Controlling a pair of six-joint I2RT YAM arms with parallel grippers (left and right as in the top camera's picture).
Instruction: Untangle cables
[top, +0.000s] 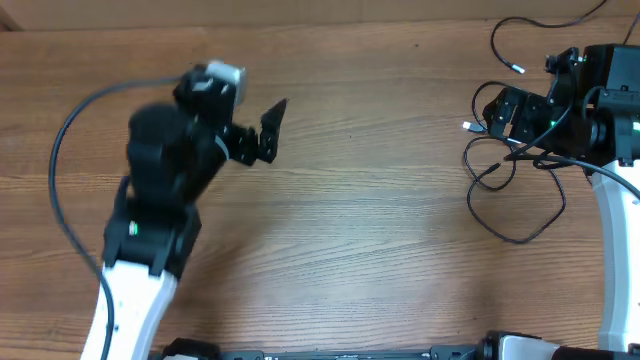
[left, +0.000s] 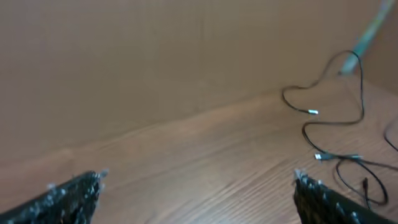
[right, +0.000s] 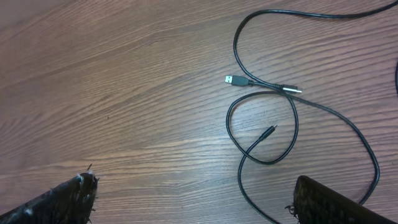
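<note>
The cables (top: 520, 241) are thin black cords lying in loose crossing loops on the right side of the wooden table. A silvery plug tip (top: 467, 126) lies just left of my right gripper (top: 490, 118), which hovers above the loops, open and empty. In the right wrist view the cables (right: 228, 118) cross ahead of the gripper (right: 193, 186), with a USB plug (right: 234, 79) and a small plug (right: 268, 132) showing. My left gripper (top: 272, 130) hangs open and empty over bare wood at the left. Its wrist view shows the gripper (left: 199, 177) and the cables (left: 364, 106) far to the right.
A brown wall (left: 155, 62) rises along the table's far edge. Thick black wiring (top: 58, 160) arcs beside the left arm. The right arm's white link (top: 615, 230) stands just right of the cable loops.
</note>
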